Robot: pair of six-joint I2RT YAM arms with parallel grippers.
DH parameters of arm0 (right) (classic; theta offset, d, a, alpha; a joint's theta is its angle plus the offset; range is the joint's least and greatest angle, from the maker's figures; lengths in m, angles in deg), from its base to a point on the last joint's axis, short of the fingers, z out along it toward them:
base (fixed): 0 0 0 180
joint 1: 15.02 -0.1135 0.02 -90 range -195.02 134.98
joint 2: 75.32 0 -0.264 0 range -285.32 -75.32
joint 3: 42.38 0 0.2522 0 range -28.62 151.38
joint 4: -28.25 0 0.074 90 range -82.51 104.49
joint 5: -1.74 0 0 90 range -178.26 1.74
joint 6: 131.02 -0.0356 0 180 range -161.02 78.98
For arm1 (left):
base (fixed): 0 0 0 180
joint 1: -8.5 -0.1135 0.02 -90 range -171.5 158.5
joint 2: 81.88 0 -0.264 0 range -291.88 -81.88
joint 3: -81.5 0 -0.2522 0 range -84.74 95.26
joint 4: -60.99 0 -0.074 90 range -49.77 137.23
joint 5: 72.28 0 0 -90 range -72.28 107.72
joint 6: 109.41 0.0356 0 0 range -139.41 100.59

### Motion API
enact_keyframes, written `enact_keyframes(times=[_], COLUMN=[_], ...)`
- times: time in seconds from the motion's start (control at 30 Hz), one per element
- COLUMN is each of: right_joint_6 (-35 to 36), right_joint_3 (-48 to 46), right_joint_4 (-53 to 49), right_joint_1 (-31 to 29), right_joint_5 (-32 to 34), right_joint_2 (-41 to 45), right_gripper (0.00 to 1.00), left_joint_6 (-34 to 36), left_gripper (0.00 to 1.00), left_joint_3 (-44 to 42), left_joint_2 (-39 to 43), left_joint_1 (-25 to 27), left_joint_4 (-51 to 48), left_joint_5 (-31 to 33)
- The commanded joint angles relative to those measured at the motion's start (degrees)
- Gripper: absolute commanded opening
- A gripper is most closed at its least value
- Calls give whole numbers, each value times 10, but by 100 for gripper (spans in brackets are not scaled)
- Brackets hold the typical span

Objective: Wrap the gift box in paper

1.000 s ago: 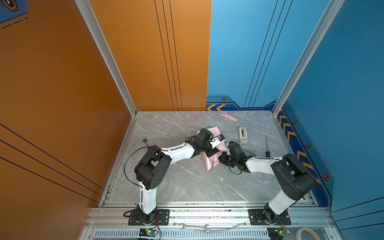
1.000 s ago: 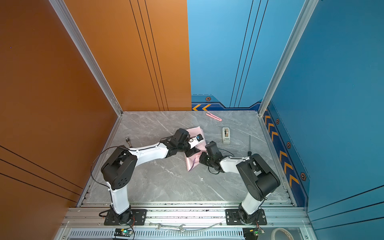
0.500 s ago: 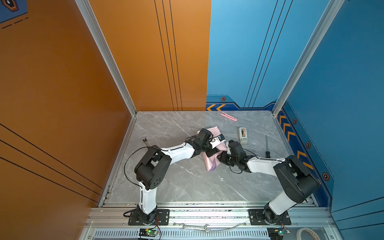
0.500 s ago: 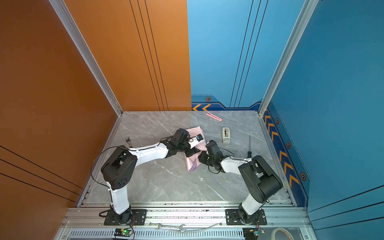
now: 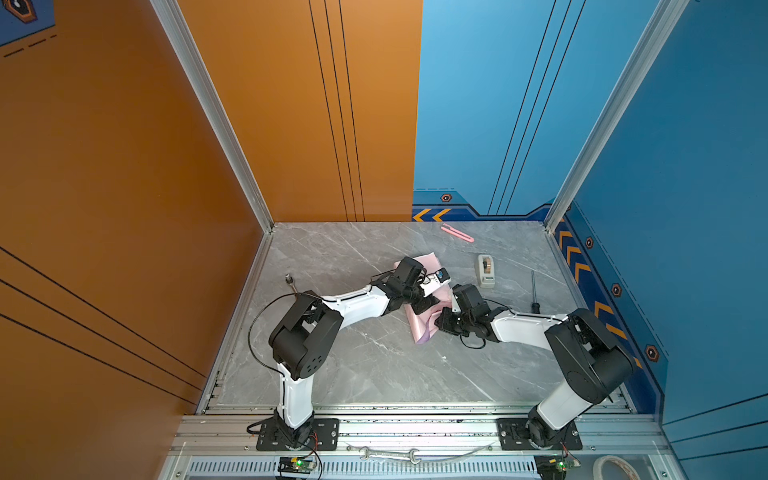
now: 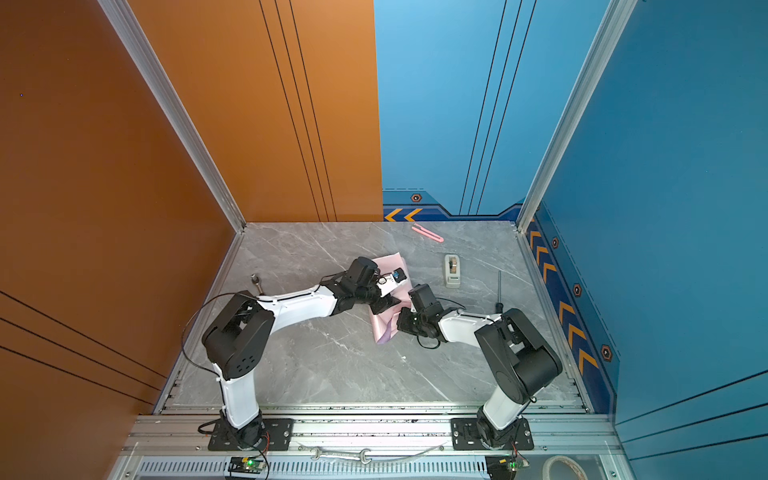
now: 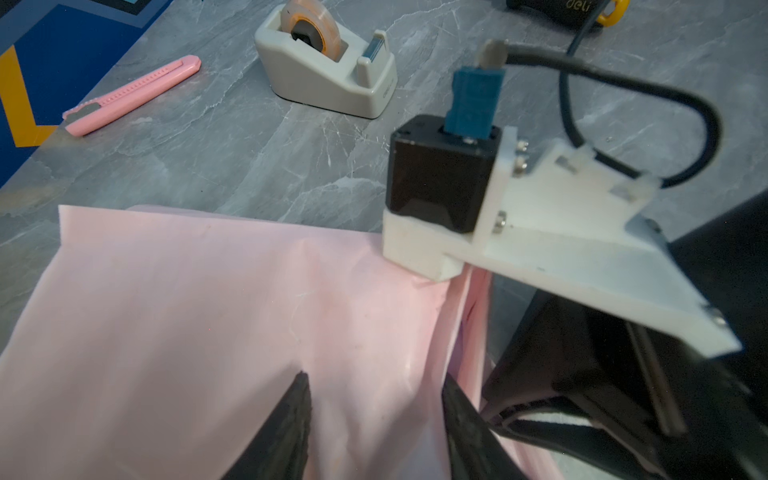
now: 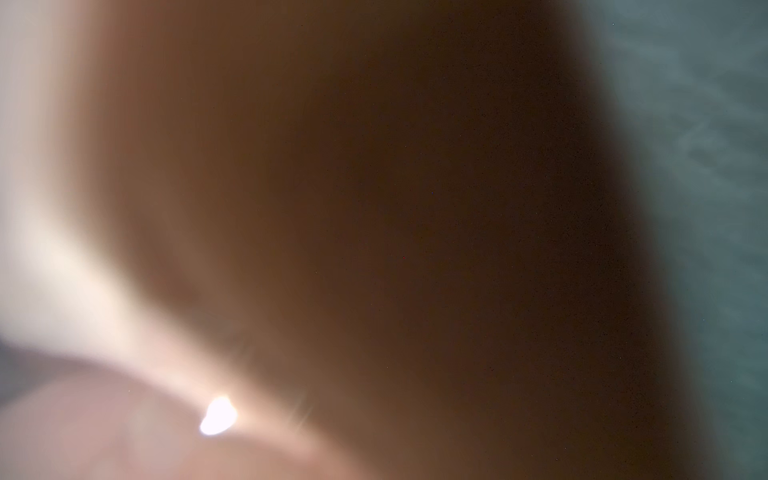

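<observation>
The paper [image 5: 423, 330] [image 6: 384, 330] lies folded mid-table with its pale pink side up, and a lilac strip shows at its near edge. The gift box is hidden under it. My left gripper [image 5: 422, 305] [image 6: 384, 307] rests on top of the fold. In the left wrist view it [image 7: 374, 376] is open, with its dark fingers [image 7: 295, 415] pressing on the pink paper [image 7: 187, 311]. My right gripper [image 5: 441, 322] [image 6: 402, 322] sits at the paper's near right edge. A blurred brown-pink surface fills the right wrist view, so its jaws are hidden.
A beige tape dispenser [image 5: 485, 270] [image 7: 328, 70] stands right of the paper. A pink cutter [image 5: 457, 232] [image 7: 133, 93] lies near the back wall. A screwdriver [image 5: 534, 291] lies at the right, and a small metal tool [image 5: 289, 280] at the left edge.
My right gripper has edged toward me at the paper's near right edge, with its wrist turned slightly. The left arm and the paper under it have stayed put.
</observation>
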Motion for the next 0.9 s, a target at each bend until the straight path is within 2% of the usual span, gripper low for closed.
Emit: enact_keyframes(times=[0.0, 0.3, 0.47, 0.6, 0.67, 0.77, 0.87], right_joint_6=[28, 39, 48, 46, 34, -4, -13], right_joint_3=[-5, -11, -23, -24, -25, -27, -8], right_joint_4=[-86, -107, -135, -146, -141, -112, -113], right_joint_1=[-10, -34, -30, 5, 42, 99, 118], right_joint_5=[-11, -35, -36, -44, -62, -101, -106], right_joint_2=[3, 13, 64, 123, 144, 155, 148], right_gripper=[15, 15, 19, 34, 39, 43, 42], left_joint_6=[-8, -9, -10, -12, -13, -13, -11], left_gripper=[49, 49, 49, 49, 49, 49, 49], left_joint_3=[-15, -16, -15, -15, -14, -15, -15], left_joint_2=[-10, -10, -9, -7, -8, -7, -6], left_joint_1=[-3, -3, -2, -2, -1, -1, -1], left_joint_4=[-35, -35, -35, -32, -33, -34, -35], left_joint_5=[-11, -11, -14, -16, -15, -15, -13])
